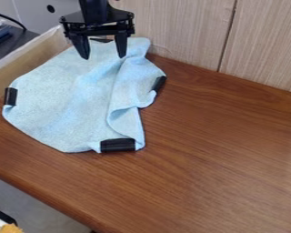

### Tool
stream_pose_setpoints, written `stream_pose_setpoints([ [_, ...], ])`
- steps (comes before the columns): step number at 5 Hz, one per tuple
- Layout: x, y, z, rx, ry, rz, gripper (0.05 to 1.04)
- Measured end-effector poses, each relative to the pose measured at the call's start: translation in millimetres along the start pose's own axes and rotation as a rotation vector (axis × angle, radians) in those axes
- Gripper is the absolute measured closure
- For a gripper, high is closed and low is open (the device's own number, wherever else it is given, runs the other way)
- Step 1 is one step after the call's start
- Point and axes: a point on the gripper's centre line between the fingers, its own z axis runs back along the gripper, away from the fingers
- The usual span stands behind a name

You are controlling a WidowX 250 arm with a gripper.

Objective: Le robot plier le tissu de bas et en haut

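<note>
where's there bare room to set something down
The table is bare right of the cloth, back to the wood panel, plus a strip between cloth and front edge. Crowded: upper left, where the gripper hangs over the cloth.

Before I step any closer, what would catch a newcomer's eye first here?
The pale blue cloth stands out first, spread but rumpled on the left part of the brown wooden table, with black patches along its edges. Next comes the black end effector, hanging open at the cloth's far end, near the top of the view.
</note>
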Motion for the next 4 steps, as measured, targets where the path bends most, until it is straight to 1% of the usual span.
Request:
stream_pose_setpoints([
  [1, -3, 1, -9, 0.004, 0.027, 0.007, 0.085],
  [2, -11, 11, -12, 0.016, 0.061, 0.08, 0.085],
  [3, -14, 34, -11, 0.039, 0.065, 0.159, 0.085],
  [4, -14, 70, -7, 0.074, 0.045, 0.261, 0.085],
])
